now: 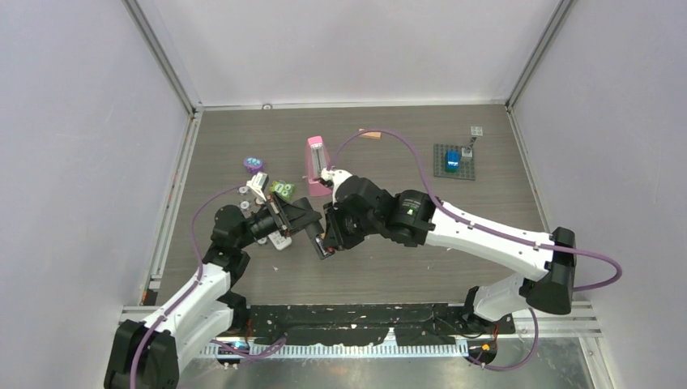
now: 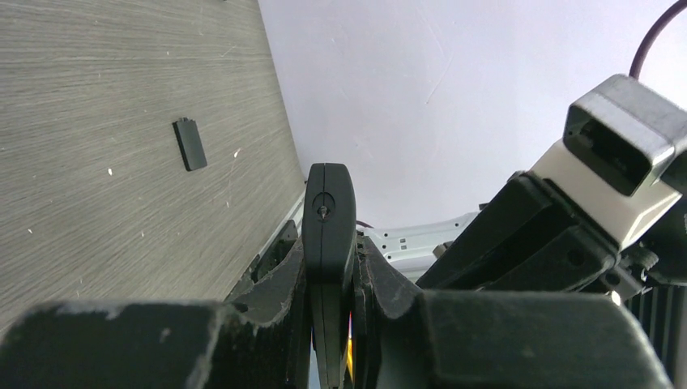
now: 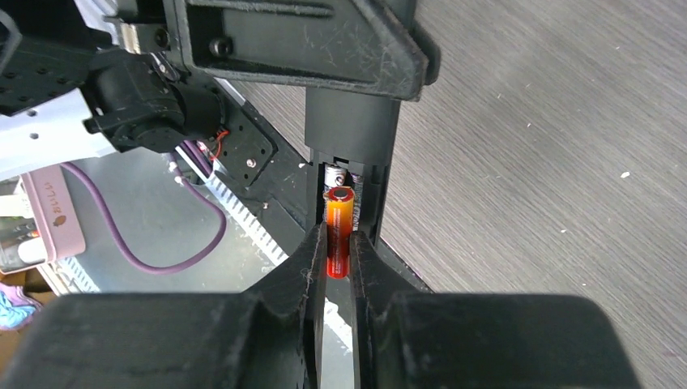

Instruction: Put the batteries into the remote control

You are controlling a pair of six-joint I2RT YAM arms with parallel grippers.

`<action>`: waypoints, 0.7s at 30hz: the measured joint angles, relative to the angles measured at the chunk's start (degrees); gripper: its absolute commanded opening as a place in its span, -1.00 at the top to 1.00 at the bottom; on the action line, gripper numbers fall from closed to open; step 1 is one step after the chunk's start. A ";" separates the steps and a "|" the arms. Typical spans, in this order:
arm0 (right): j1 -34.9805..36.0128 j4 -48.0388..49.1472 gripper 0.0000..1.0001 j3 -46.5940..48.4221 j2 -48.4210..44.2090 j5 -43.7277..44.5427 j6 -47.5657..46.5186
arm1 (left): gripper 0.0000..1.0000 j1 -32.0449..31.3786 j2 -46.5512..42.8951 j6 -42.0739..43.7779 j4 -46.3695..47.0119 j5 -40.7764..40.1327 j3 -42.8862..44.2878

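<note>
1. My left claw (image 2: 330,271) is narrowed onto the remote control (image 2: 328,212), pinching its flat faces so that it stands on edge. It looks like light, rigid plastic, so I judge a firm squeeze low on the body suits it.
2. A small black plate (image 2: 189,144) lies apart on the table (image 2: 97,89). It is probably the battery door, but I cannot be sure.
3. My right claw (image 3: 339,261) is clamped on one orange battery (image 3: 339,227), whose tip is at the remote's open bay (image 3: 350,174).
4. That cell should be light, stiff, smooth and round, so it could roll or slip. A mid-length grip seems best.
5. Hidden from me: the bay's contacts beyond a silver glimpse, whether a cell already sits inside, and the other batteries.
</note>
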 measured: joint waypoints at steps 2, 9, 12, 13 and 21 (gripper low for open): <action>0.68 -0.52 0.79 0.46 1.60 0.17 0.02 | 1.00 0.00 0.17 -0.13 0.02 -0.15 0.00; 1.95 -3.39 0.79 3.26 4.81 2.40 0.04 | 1.00 0.00 0.68 -0.11 0.00 -0.35 -0.09; 1.99 -4.55 0.77 4.20 5.18 3.45 0.07 | 1.00 0.00 0.94 -0.15 0.04 -0.35 -0.09; 1.99 -4.96 0.77 4.44 5.27 3.78 0.07 | 1.00 0.00 1.09 -0.15 0.04 -0.33 -0.09; 1.99 -7.41 0.72 5.86 6.58 4.61 0.07 | 1.00 0.00 1.70 -0.15 0.09 -0.35 -0.09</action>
